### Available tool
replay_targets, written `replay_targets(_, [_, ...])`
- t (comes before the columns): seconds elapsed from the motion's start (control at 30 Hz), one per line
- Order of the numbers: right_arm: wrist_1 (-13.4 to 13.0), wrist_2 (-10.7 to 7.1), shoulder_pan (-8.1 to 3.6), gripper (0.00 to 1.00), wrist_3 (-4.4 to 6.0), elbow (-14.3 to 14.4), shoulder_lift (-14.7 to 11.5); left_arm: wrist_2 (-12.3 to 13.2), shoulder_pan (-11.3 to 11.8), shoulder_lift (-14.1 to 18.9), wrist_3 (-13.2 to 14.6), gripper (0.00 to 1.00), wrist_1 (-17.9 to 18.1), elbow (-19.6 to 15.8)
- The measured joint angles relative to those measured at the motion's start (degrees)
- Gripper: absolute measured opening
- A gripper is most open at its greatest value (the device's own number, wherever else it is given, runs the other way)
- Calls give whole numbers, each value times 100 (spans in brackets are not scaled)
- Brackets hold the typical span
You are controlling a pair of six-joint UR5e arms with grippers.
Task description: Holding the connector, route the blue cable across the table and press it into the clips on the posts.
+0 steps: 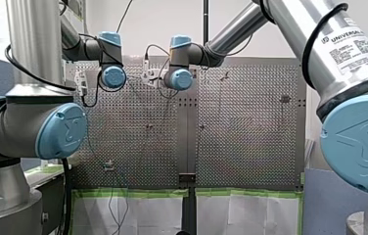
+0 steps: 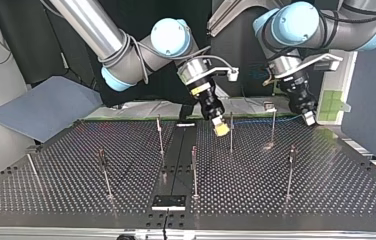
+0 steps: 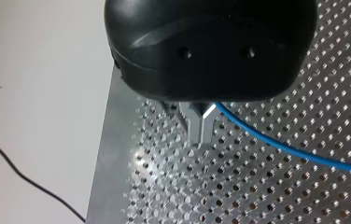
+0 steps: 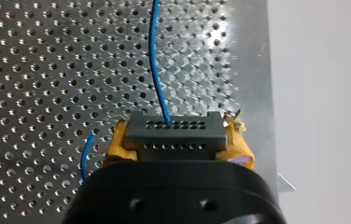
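Grip a grey rectangular connector [image 4: 173, 127], its face marked by two rows of small holes, in my right hand [image 4: 178, 142]. Clench on it with a yellow pad [image 4: 117, 148] pressed to each end. See a thin blue cable [image 4: 154, 60] leave the connector's face and run straight ahead over the perforated metal counter [image 4: 47, 56]. Catch a second short curve of that cable beside one pad.

Hold my left hand [image 3: 200, 136] clenched as well, metal fingertips touching. Trace the cable out of the gap near the fingers' root, slanting away just above the holes.

Cannot tell from the top view whether the clips on the thin upright metal posts [image 2: 231, 132] hold anything: too small. Find the cable there strung low between the two hands, along the counter's far edge. Watch it cross the line of two posts; in front or behind, cannot tell.

Work close to the edges with both hands. In the right wrist view, meet the counter's rim just beside the hand, with a pale surface [image 4: 323, 93] beyond it. In the left wrist view, meet the rim near the fingers, with a thin black wire [image 3: 24, 179] lying on the pale ground past it.

Have open perforated counter across the top view's near half, broken by posts standing well apart and a small black plate [image 2: 168, 201] at the middle of the near edge. Note a grey-blue flat sheet [image 2: 46, 107] beyond the counter's corner at the top view's left.
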Motion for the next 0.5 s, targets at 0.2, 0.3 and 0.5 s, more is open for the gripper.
replay_targets(0.2, [86, -15, 1, 0, 9, -343, 160, 211, 339, -107, -105, 0, -27, 194])
replay_targets(0.3, [122, -57, 2, 0, 16, -518, 239, 248, 412, -162, -133, 0, -67, 292])
replay_targets(0.5, [182, -134, 11, 0, 36, -860, 418, 314, 479, -263, -197, 0, -131, 459])
